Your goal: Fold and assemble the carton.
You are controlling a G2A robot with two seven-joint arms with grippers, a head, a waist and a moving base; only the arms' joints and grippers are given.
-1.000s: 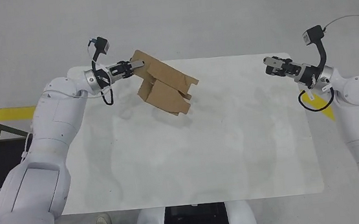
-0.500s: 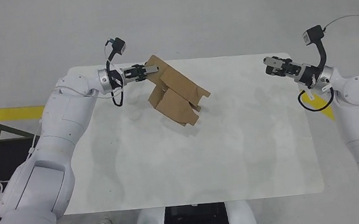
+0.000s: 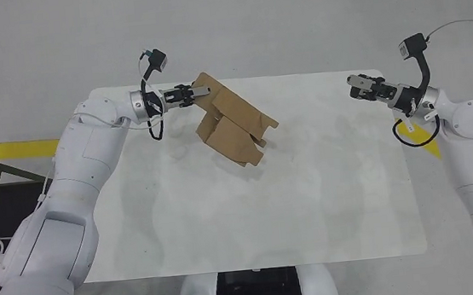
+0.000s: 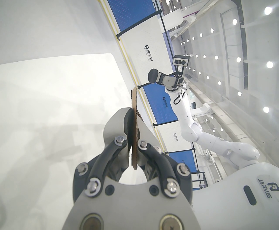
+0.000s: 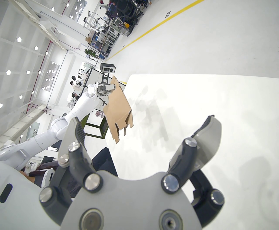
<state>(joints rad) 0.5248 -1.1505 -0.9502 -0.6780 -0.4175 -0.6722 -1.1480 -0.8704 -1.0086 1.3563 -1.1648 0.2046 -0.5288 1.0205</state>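
bright, even light comes from rows of round ceiling lamps [image 4: 269,64], which flare white in the left wrist view. the white table [image 3: 328,207] looks almost washed out, and faint, soft-edged grey shadows lie on it beside the carton [image 3: 234,122]. both wrist views bend straight lines strongly near their edges

Plain brown carton [image 3: 232,124], white table [image 3: 310,200], grey and black left end effector [image 4: 134,126], yellow floor stripe [image 3: 6,151]

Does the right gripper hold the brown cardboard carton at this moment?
No, the right gripper stands open and empty, while the brown cardboard carton is clamped in the left gripper, far from it.
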